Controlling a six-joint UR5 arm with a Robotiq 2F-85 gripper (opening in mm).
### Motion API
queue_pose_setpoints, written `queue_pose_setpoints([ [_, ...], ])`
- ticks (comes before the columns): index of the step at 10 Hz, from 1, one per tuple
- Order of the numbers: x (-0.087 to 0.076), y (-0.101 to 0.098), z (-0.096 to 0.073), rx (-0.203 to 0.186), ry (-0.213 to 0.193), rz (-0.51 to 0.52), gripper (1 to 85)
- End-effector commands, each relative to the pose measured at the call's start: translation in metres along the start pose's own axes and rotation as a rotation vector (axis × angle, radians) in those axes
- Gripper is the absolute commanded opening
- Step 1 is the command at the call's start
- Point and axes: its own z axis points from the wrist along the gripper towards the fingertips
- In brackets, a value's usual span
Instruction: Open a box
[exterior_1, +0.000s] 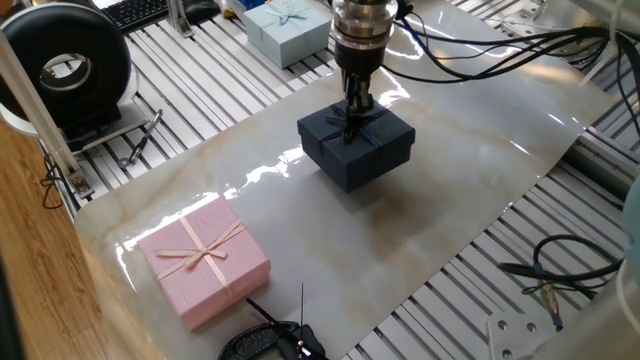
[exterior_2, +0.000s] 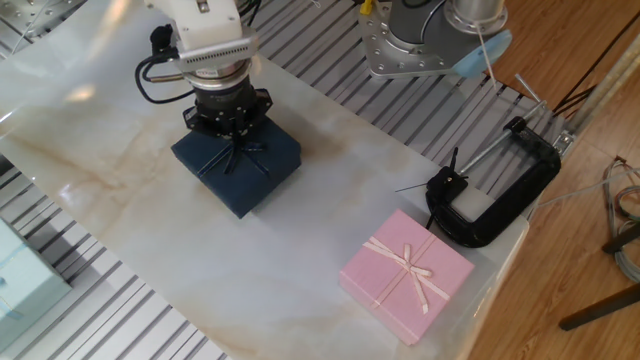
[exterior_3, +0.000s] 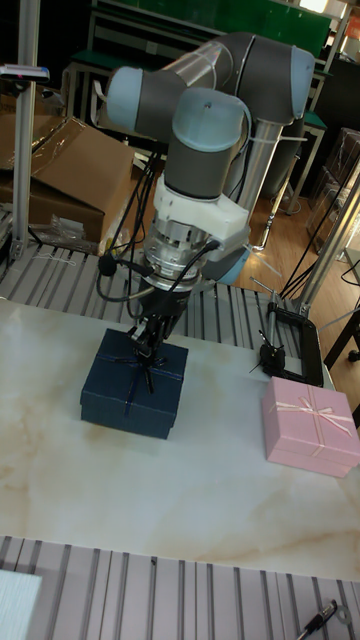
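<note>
The box (exterior_1: 345, 162) is a square dark navy gift box with its lid on, near the middle of the marble sheet (exterior_1: 450, 190). My gripper (exterior_1: 352, 126) comes straight down onto its top and is shut on the dark ribbon bow. From the opposite side, the gripper (exterior_2: 232, 150) hides most of the bow on the box (exterior_2: 240, 180). In the tall fixed view the gripper (exterior_3: 147, 366) pinches the ribbon above the box (exterior_3: 125, 402). No gap shows between lid and base. A faint shadow lies beside the box; I cannot tell whether it touches the sheet.
A pink box with a bow (exterior_1: 205, 260) sits near the sheet's front left corner. A light blue box (exterior_1: 285, 28) stands at the back. A black clamp (exterior_2: 495, 200) lies beside the pink box (exterior_2: 405, 275). Loose cables (exterior_1: 550, 270) lie on the slatted table to the right.
</note>
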Motion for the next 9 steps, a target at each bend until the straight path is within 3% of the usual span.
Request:
queue_pose_setpoints([
  [1, 0.005, -0.013, 0.013, 0.012, -0.005, -0.008, 1.3],
  [5, 0.009, -0.019, 0.027, 0.023, -0.017, 0.000, 1.3],
  [6, 0.012, -0.015, 0.022, 0.013, -0.006, 0.006, 1.3],
  [7, 0.011, -0.007, 0.004, 0.004, 0.021, 0.025, 1.3],
  [8, 0.005, -0.007, -0.004, 0.028, 0.039, 0.037, 1.3],
  [9, -0.005, -0.005, 0.008, 0.007, -0.003, 0.038, 1.3],
])
